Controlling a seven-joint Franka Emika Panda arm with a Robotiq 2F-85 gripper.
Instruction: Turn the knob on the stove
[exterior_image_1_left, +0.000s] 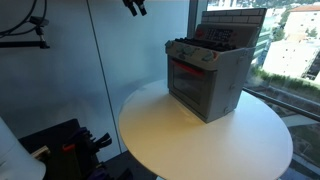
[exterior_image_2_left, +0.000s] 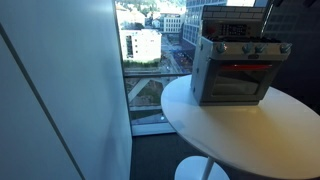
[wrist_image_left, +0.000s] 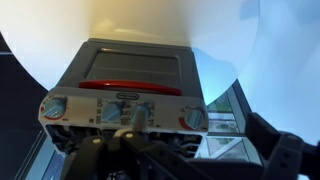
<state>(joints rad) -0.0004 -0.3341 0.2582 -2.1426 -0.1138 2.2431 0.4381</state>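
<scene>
Reading the wrist view from left to right, I see the stove (wrist_image_left: 135, 65) from above and in front. A left knob (wrist_image_left: 55, 107), two middle knobs (wrist_image_left: 110, 112) and a right knob (wrist_image_left: 193, 118) sit in a row beside the red handle (wrist_image_left: 130, 87) of the oven door. In both exterior views the stove stands on the round white worktop (exterior_image_1_left: 160, 135). My end effector (exterior_image_1_left: 135, 7) shows large at the bottom of the wrist view and as a dark tip at the top edge of an exterior view, well apart from the stove. It is parted wide and holds nothing. To do this well, I judge I should pick one knob and come in square to the stove's face. Then I close lightly on the knob's rim and twist about its own axis, because sideways push could slide so light a toy.
</scene>
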